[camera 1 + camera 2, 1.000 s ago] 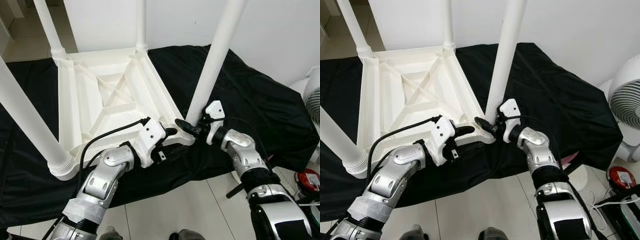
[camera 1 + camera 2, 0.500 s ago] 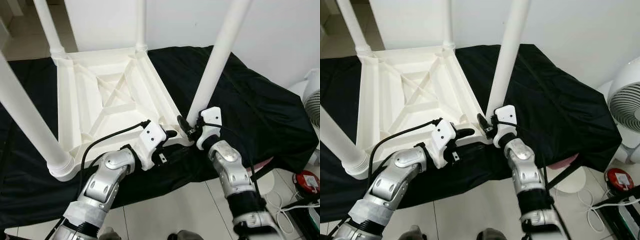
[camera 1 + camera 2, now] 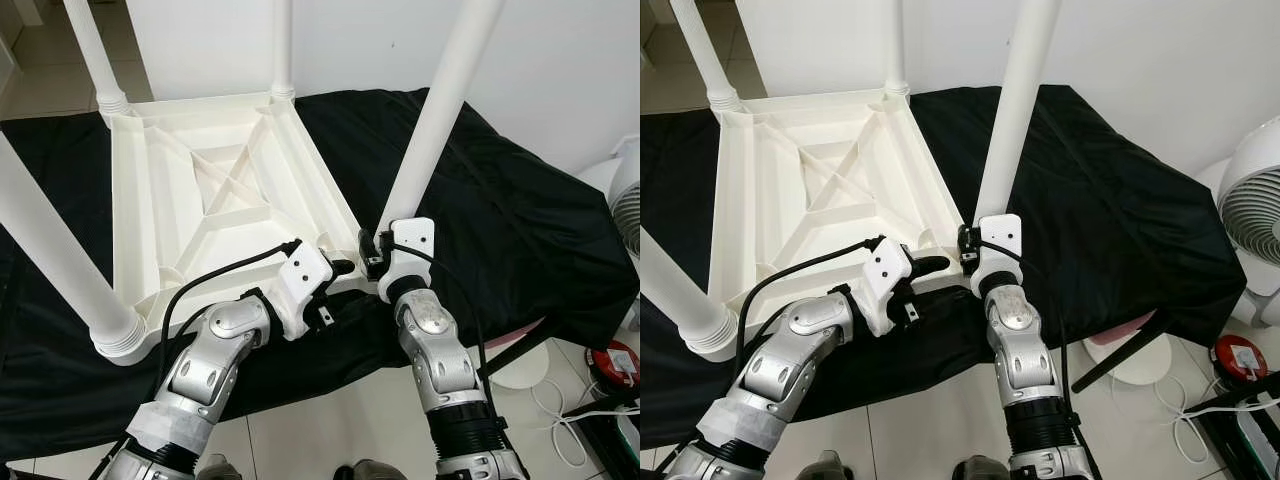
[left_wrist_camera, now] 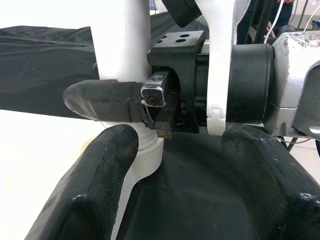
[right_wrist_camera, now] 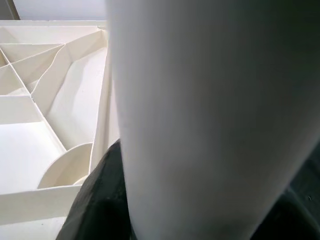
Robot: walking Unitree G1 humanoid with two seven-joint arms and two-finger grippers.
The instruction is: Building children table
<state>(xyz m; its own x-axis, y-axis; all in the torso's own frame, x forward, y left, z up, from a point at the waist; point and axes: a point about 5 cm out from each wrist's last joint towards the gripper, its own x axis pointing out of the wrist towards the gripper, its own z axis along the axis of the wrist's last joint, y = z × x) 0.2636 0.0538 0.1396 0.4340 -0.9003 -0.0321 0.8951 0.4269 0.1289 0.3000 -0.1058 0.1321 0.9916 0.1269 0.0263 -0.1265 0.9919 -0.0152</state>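
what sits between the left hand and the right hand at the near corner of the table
The base of the near white leg and its corner socket. In the left wrist view, the right hand grips that leg, with the left hand's open fingers just short of it.

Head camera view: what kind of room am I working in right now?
Probably a room in a home used as an assembly spot: tiled floor, plain white wall, a standing fan, and the upturned white table lying on a black cloth.
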